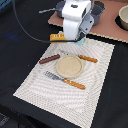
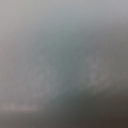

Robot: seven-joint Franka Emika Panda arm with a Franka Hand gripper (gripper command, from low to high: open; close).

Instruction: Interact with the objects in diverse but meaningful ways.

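The tool (image 1: 80, 42) hangs low beside the bread loaf, jaw spread unreadable.

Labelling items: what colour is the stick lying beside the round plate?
Reddish-brown sausage stick, clearest in the exterior view.

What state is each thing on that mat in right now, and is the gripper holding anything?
Round plate: empty, flat on the striped placemat.
Sausage stick: lying flat beside the plate.
Fork: lying flat against the plate's rim.
Orange-handled utensil: lying flat on the plate's other side.
Yellow-orange bread loaf: lying at the mat's far edge, partly hidden by the arm.
Gripper: low over the mat's far edge; open or shut, and whether it holds anything, can't be told.
Wrist view: blurred.
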